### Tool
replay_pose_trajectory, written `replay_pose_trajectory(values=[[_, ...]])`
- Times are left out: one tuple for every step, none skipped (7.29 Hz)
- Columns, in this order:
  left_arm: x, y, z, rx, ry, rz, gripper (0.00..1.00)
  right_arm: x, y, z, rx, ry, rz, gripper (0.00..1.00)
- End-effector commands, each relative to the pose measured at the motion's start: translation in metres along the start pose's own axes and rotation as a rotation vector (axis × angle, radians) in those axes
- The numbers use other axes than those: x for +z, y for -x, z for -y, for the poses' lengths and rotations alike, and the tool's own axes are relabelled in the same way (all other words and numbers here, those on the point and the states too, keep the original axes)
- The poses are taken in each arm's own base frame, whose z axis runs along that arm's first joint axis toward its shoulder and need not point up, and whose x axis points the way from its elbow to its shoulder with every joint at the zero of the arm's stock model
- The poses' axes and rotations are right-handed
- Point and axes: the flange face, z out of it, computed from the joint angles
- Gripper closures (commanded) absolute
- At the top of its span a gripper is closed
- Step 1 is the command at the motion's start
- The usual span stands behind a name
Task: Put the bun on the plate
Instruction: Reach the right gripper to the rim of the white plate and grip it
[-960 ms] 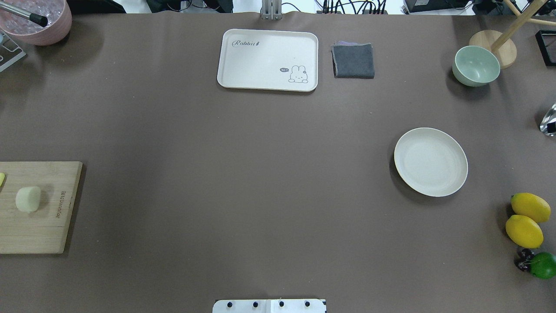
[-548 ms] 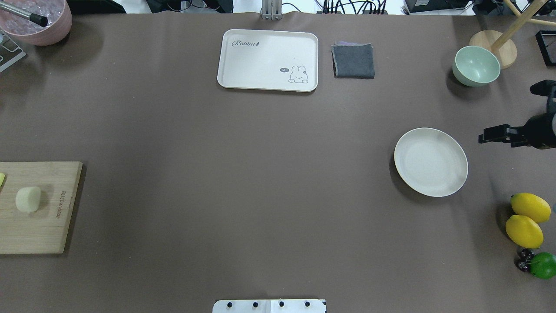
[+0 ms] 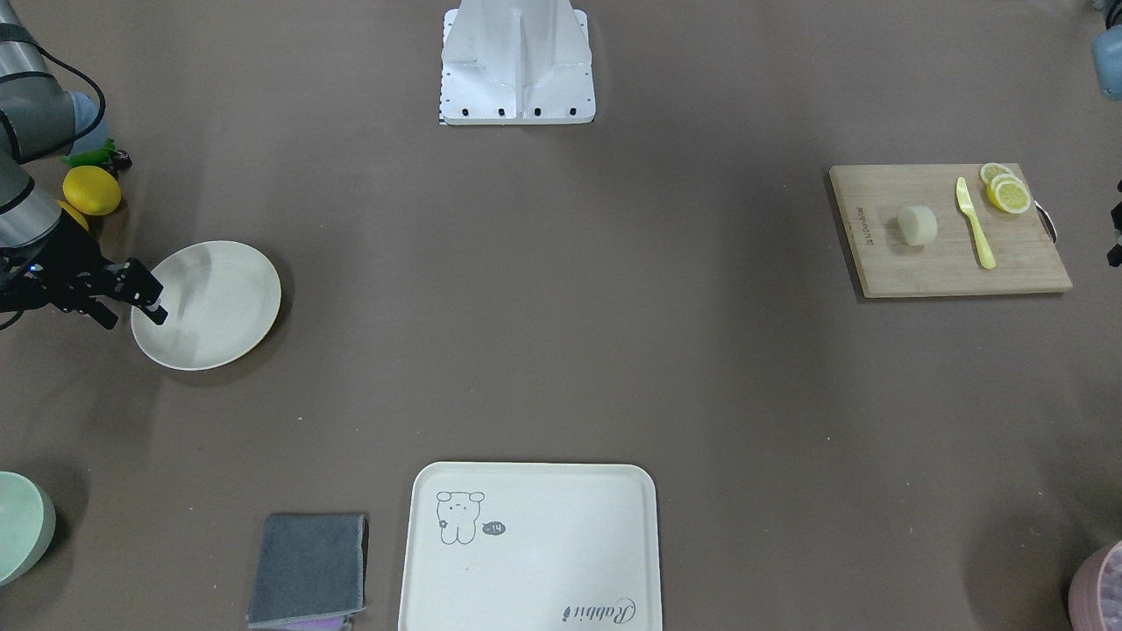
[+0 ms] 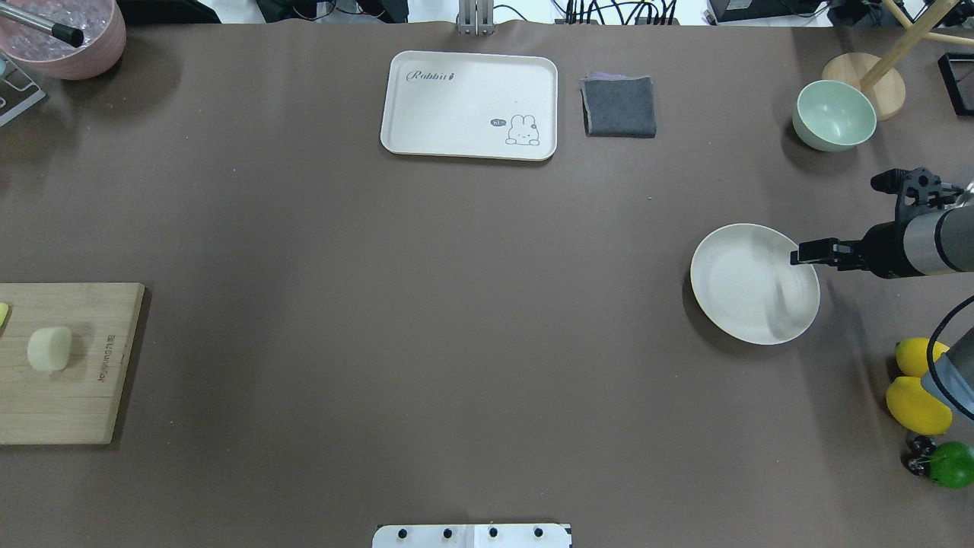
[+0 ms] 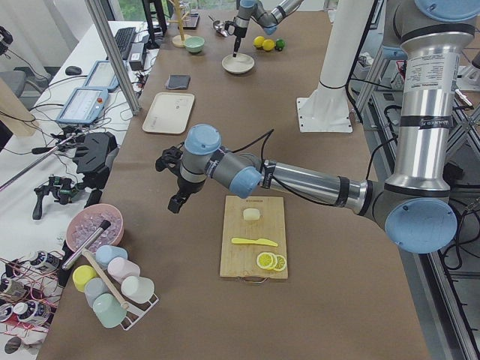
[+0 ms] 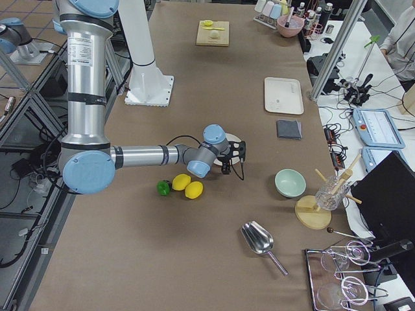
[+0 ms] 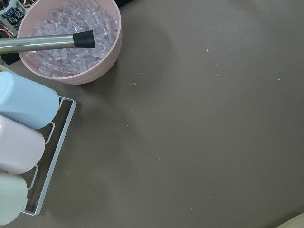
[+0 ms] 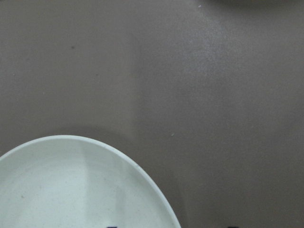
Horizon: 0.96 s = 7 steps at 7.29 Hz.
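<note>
The bun [image 4: 49, 349], a small pale rounded block, lies on the wooden cutting board [image 4: 72, 396] at the table's left edge; it also shows in the front view [image 3: 917, 225]. The round cream plate [image 4: 749, 293] sits empty on the right side of the table. My right gripper [image 4: 799, 255] hangs over the plate's right rim [image 3: 131, 302], pointing down and open; its wrist view shows the plate [image 8: 71, 190] just below. My left gripper [image 5: 175, 202] hovers over bare table beside the board, away from the bun, and it is open.
A yellow knife [image 3: 975, 223] and lemon slices [image 3: 1006, 193] share the board. Two lemons [image 4: 917, 403] and a lime [image 4: 951, 464] lie near the right arm. At the back are a cream tray [image 4: 469, 105], a grey cloth [image 4: 619, 106], a green bowl [image 4: 834, 114] and a pink ice bowl [image 7: 71, 42].
My right arm has come in from the right edge and moved left, bringing its gripper over the plate's right rim. The bun and plate have not moved.
</note>
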Motion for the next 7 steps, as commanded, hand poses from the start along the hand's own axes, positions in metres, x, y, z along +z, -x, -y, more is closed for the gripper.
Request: replay_pose_trajectory(values=[[0.000,0.000,0.000,-0.001,0.000,0.000,0.02,0.002,-0.002,-0.007,0.011,0.012,0.000,0.89],[0.001,-0.002,0.001,-0.014,-0.002,-0.002,0.02,-0.001,-0.010,-0.014,0.015,0.022,-0.007,1.00],[0.005,-0.008,0.003,-0.023,-0.016,-0.011,0.02,-0.008,-0.003,-0.014,0.009,0.022,0.010,1.00],[0.008,-0.013,0.003,-0.035,-0.032,-0.018,0.02,-0.010,0.001,-0.014,0.012,0.023,0.018,1.00],[0.008,-0.013,0.001,-0.039,-0.031,-0.019,0.02,-0.013,0.019,-0.011,0.081,0.019,0.042,1.00],[0.008,-0.013,0.002,-0.049,-0.027,-0.019,0.02,-0.014,0.045,-0.009,0.129,0.014,0.075,1.00],[0.008,-0.013,0.002,-0.075,-0.027,-0.019,0.02,-0.010,0.072,-0.003,0.165,0.010,0.109,1.00]])
